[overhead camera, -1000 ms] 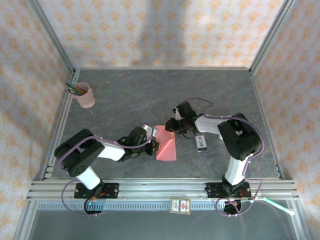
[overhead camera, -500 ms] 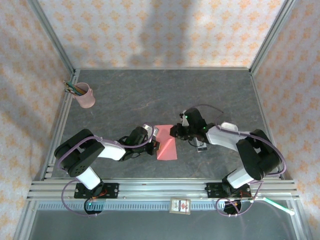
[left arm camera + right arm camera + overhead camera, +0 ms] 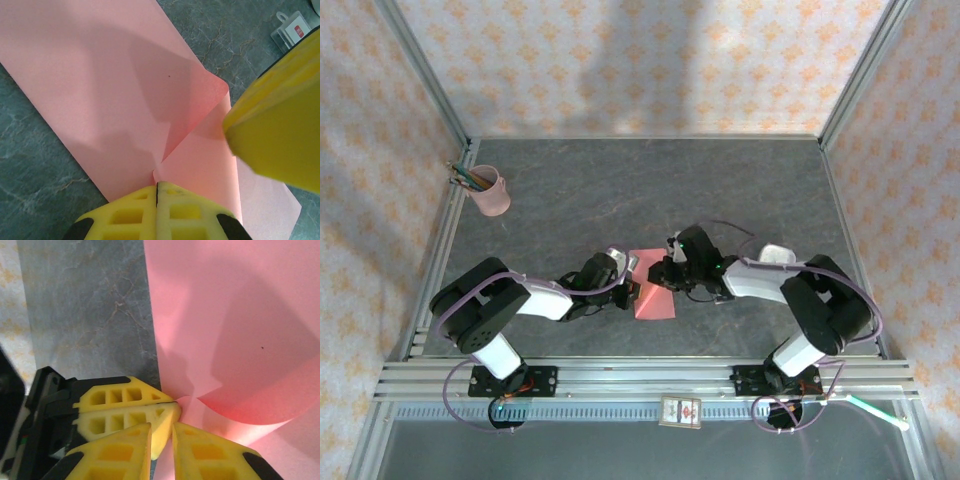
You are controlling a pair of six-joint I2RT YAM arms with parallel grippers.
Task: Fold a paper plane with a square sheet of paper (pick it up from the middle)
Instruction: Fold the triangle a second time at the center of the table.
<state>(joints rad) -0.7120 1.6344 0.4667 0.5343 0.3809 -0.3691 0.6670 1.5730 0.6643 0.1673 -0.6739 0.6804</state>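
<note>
The square sheet of paper (image 3: pixel 654 296) lies salmon-pink on the dark table, folded, with one flap curling up (image 3: pixel 200 95) (image 3: pixel 235 315). My left gripper (image 3: pixel 629 291) (image 3: pixel 157 186) is shut on the sheet's left edge, and the paper puckers at its tips. The left gripper's fingers (image 3: pixel 125 410) also show in the right wrist view. My right gripper (image 3: pixel 666 274) (image 3: pixel 161 437) hovers right over that spot, jaws a narrow gap apart, nothing pinched between them. One of its yellow fingers (image 3: pixel 280 125) looms over the sheet. A paper plane is out of view.
A pink pencil cup (image 3: pixel 490 192) stands at the far left by the rail. A small white-and-black box (image 3: pixel 292 31) lies just beyond the paper. Patterned walls enclose the table on three sides. An aluminium rail (image 3: pixel 640 378) runs along the near edge.
The right arm has swung toward the near edge until its gripper is over the paper next to the left gripper, its jaws narrowing. The left gripper stayed put and shut.
</note>
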